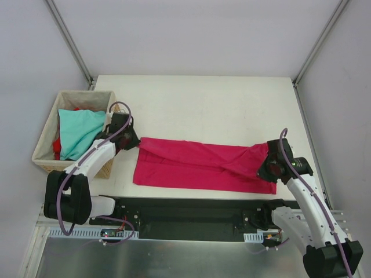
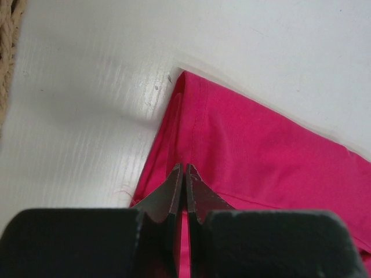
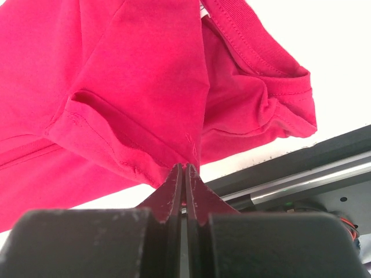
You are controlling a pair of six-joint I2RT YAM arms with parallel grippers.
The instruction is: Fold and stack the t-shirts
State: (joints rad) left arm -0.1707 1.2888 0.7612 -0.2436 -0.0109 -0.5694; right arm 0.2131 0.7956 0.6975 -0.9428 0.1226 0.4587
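A crimson-magenta t-shirt [image 1: 197,165] lies stretched sideways across the near half of the white table. My left gripper [image 1: 132,141] is at its far left corner. In the left wrist view that gripper [image 2: 185,168] is shut, with a strip of the shirt's cloth [image 2: 261,150] pinched between the jaws. My right gripper [image 1: 268,165] holds the shirt's right end a little off the table. In the right wrist view it [image 3: 185,168] is shut on a fold of the shirt [image 3: 127,75] near a sleeve hem. A light teal t-shirt [image 1: 78,132] and a red one [image 1: 57,146] lie in the basket.
The wicker basket [image 1: 46,130] stands at the table's left edge, right beside my left arm; its rim [image 2: 6,46] shows in the left wrist view. A black rail [image 1: 191,211] runs along the table's near edge, just below the shirt.
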